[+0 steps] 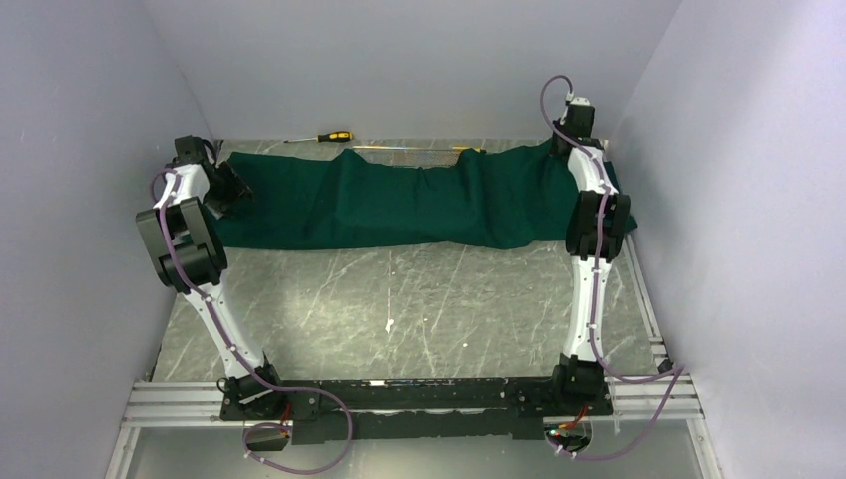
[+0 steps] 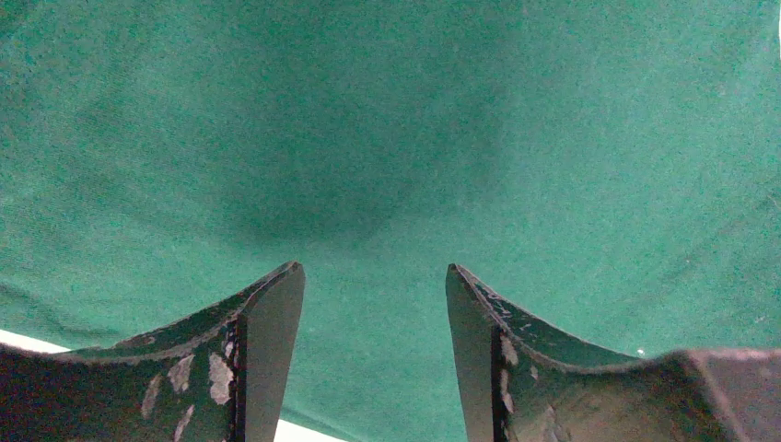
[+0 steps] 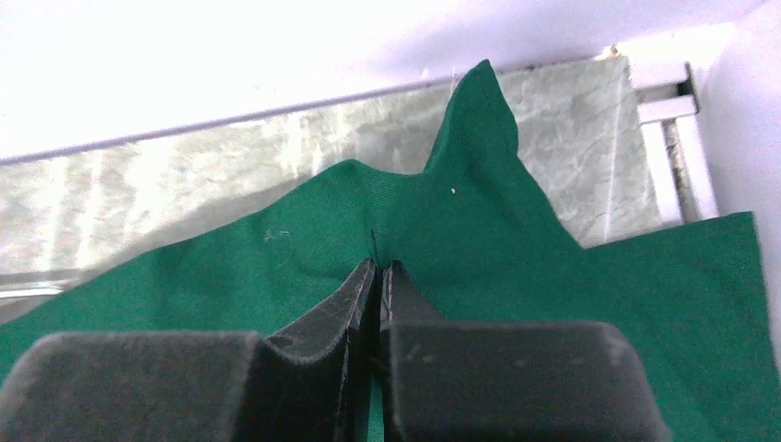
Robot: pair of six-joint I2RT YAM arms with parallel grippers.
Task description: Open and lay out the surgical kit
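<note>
The dark green cloth wrap [image 1: 399, 205] lies spread in a long band across the far part of the table. It fills the left wrist view [image 2: 387, 138] and shows in the right wrist view [image 3: 442, 230]. My left gripper [image 1: 231, 192] is open, low over the cloth's left end, with cloth between its fingertips [image 2: 276, 304]. My right gripper [image 1: 582, 140] is shut on a pinched fold of the cloth at its far right corner, where a peak of cloth [image 3: 479, 101] stands up. A strip of the wire-mesh tray shows behind the cloth's far edge, and the steel instruments are hidden.
A yellow-and-black screwdriver [image 1: 334, 136] lies at the back wall behind the cloth, and a second long one [image 1: 429, 148] lies along the cloth's far edge. Grey walls close in left, right and back. A metal rail [image 3: 677, 157] runs along the table's right side.
</note>
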